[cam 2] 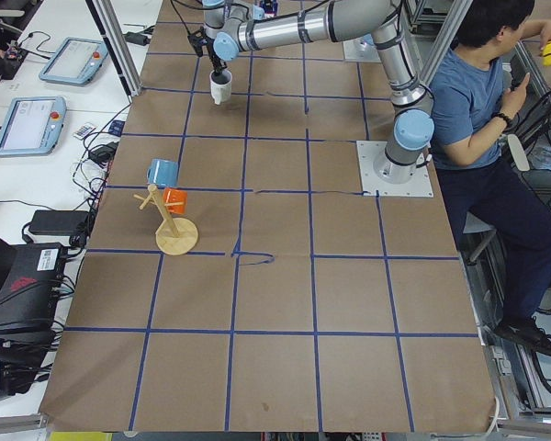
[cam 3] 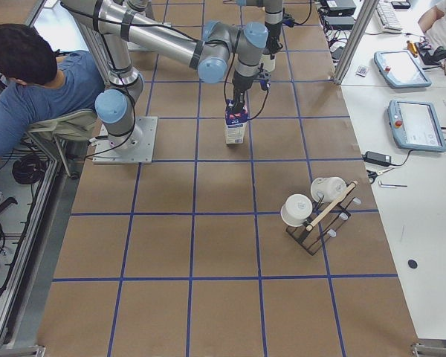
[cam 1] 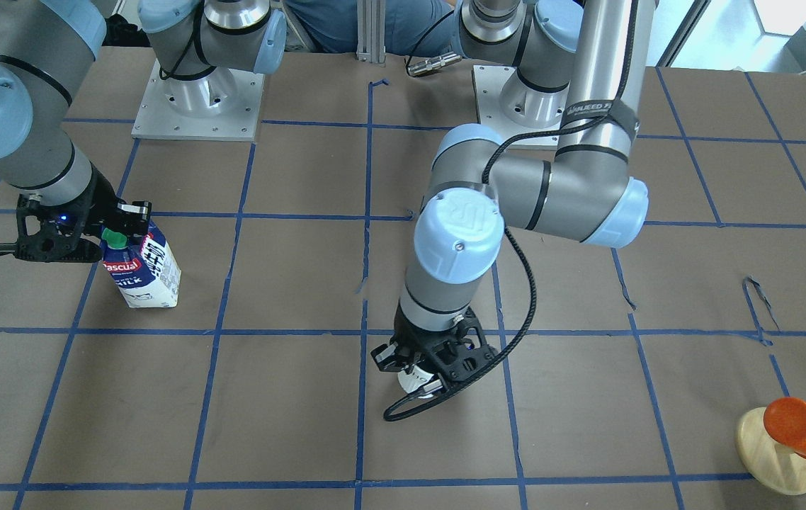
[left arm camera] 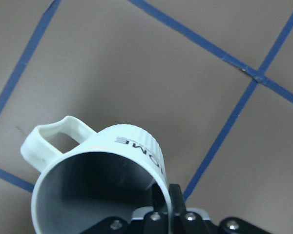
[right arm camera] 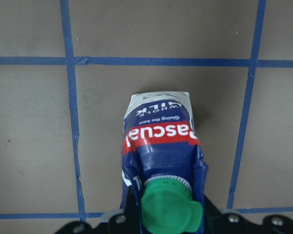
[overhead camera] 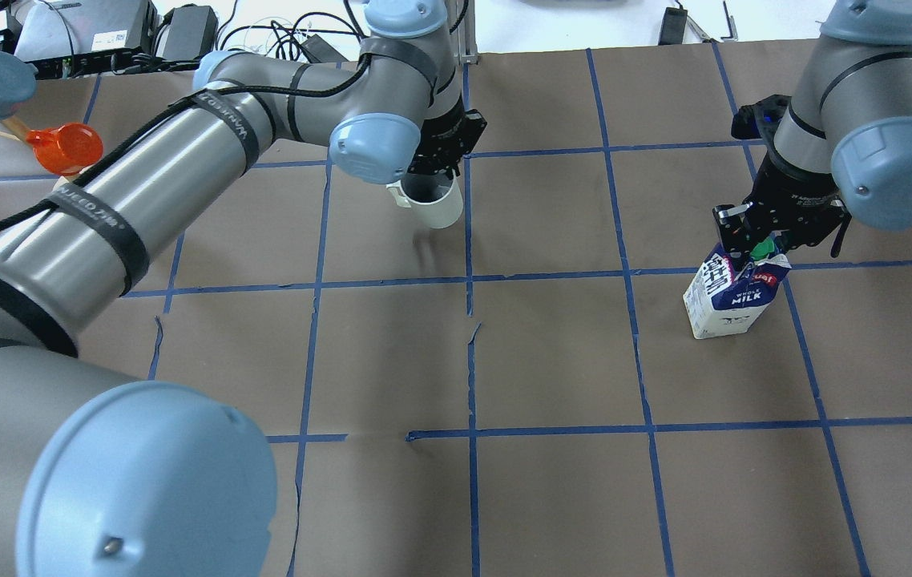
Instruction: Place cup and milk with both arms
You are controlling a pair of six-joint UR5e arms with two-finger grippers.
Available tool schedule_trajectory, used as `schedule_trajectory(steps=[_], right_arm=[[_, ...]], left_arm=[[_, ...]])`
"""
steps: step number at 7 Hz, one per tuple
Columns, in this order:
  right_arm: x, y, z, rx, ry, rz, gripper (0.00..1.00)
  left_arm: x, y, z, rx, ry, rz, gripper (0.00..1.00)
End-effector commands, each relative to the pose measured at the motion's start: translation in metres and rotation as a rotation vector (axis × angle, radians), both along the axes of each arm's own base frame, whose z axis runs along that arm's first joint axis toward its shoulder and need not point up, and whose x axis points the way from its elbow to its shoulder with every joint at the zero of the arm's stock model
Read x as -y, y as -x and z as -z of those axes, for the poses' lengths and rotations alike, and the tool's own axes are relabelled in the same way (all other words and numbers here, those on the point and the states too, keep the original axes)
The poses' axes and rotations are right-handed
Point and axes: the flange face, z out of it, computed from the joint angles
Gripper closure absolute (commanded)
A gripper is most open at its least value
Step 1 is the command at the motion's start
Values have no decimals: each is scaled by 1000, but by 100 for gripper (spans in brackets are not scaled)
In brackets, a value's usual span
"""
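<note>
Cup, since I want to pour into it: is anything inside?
The cup shows bare grey inner wall, plus one finger of the left claw pinching its rim. Its bottom is shadowed and cut off by the frame; contents there cannot be seen.

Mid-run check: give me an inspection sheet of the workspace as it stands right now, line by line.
Surface: brown paper table with blue tape grid; small tears in the paper.
Job's things: cup held by its rim in the left gripper; milk upright under the right gripper.
Clutter: wooden stand with orange cup and blue cup; rack of white mugs.
Grippers: left pinches the cup's wall; right straddles the milk's top, clamping unclear.
Cables: black cable loops beside the left gripper; bundle beyond the table.
Surroundings: seated person; tablets on side benches.
</note>
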Motion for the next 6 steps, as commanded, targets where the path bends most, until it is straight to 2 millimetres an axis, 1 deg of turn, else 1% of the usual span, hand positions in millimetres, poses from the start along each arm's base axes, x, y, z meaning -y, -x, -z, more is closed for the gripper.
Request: schedule_trajectory(steps=[1, 2, 3, 4, 5, 6], right_arm=[[9, -1, -23, 2, 37, 0, 68], [8, -5, -26, 26, 37, 6, 68], [7, -7, -28, 34, 42, 12, 68], [7, -8, -28, 37, 42, 10, 68], [7, -13, -28, 37, 44, 1, 68], [6, -22, -29, 44, 46, -12, 68]], left_arm=[[2, 33, 34, 36, -18, 15, 100], [1, 37, 31, 35, -11, 20, 100], [-1, 39, 25, 25, -9, -20, 79], [-1, 39, 23, 13, -12, -64, 48], [-2, 40, 22, 6, -14, -71, 0], [0, 34, 11, 3, 2, -62, 0]])
